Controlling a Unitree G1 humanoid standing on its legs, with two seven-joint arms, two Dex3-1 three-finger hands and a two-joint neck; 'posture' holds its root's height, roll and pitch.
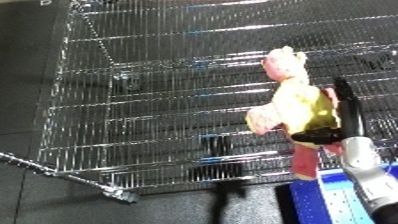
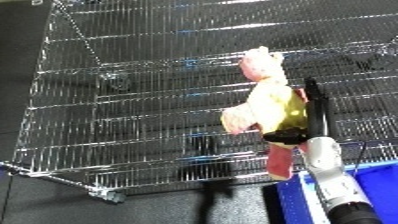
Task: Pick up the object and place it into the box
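The right hand (image 1: 333, 120) has its black fingers curled round a plush toy (image 1: 298, 97), a pink figure in a yellow top, and holds it up in the air in front of the wire rack (image 1: 133, 100), with the head uppermost and one pink leg dangling below the hand. The grasp sits round the toy's middle, thumb across the lower belly and long fingers up its back. Against the rack, the toy hangs at its right-hand part, over the lower shelves, touching none of the wire as far as can be seen. The blue bin (image 1: 333, 200) lies below the rack's lower right corner, just beneath and to the right of the toy's leg. The toy looks light, soft and squashy, not slippery and not fragile, so the torso is likely the best place to hold it, since the limbs would flop and stretch. The left hand shows in neither view
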